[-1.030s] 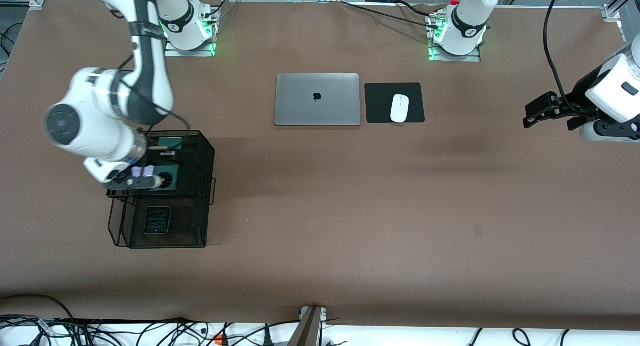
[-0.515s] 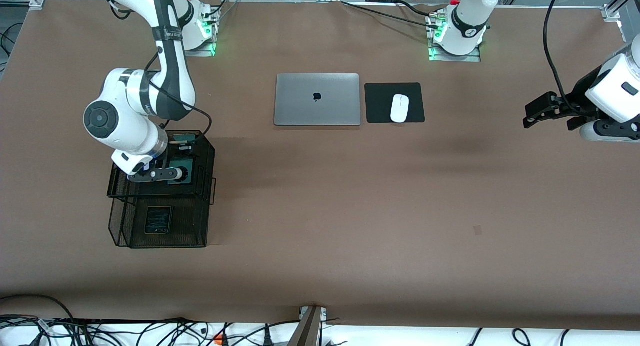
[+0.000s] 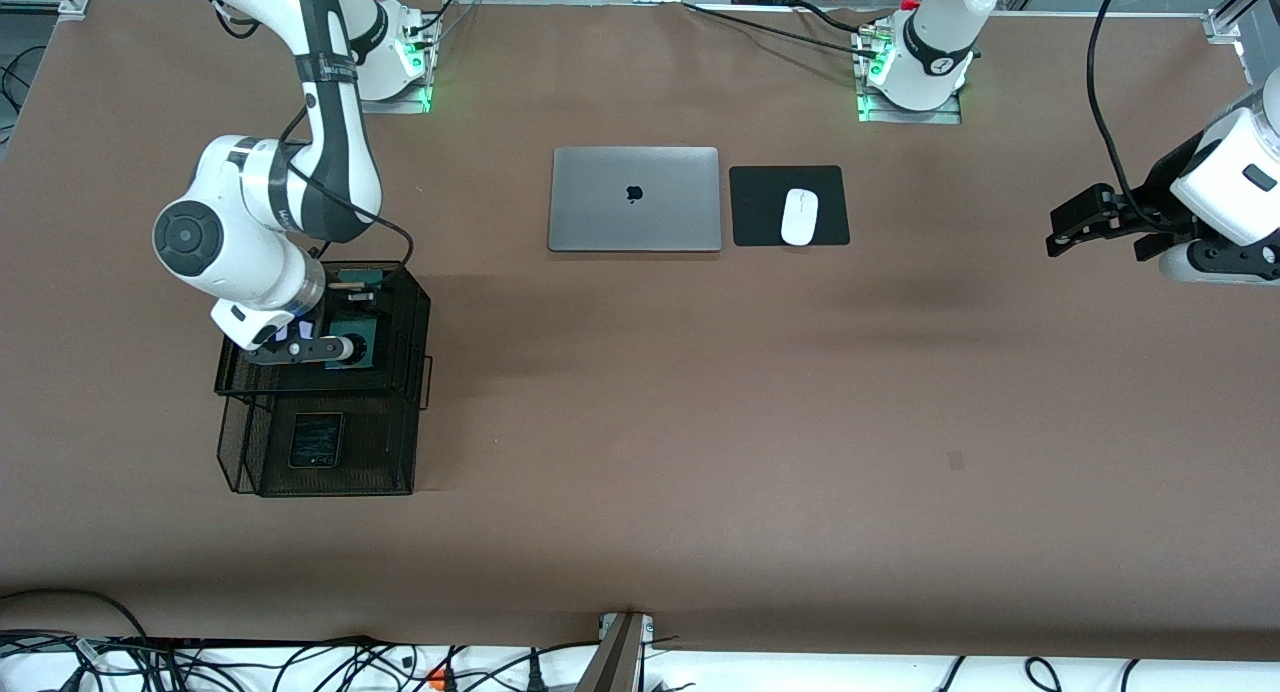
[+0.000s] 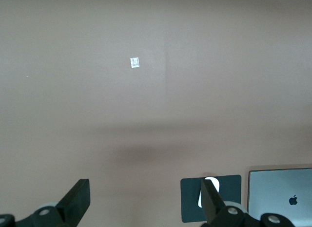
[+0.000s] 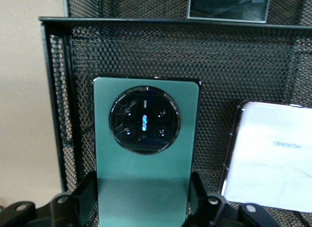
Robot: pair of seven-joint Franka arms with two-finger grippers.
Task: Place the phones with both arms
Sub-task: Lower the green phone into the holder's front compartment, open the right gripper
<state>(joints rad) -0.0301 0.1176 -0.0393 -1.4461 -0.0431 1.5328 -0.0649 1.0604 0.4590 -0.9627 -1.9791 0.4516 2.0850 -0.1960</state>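
The green phone (image 5: pixel 146 154) sits clamped in the right hand (image 5: pixel 144 198) over the rack's (image 3: pixel 405 312) upper tray, beside the lilac phone (image 5: pixel 270 156); arm and phone have shifted slightly since half a second ago. The black phone (image 3: pixel 316 440) lies in the lower tray. The left hand (image 3: pixel 1085 222) waits open, unmoved, above the surface (image 3: pixel 700 422).

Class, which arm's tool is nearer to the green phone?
The right. The right tool is shut on the green phone over the black mesh tray. The left tool waits open over bare table at the left arm's end.
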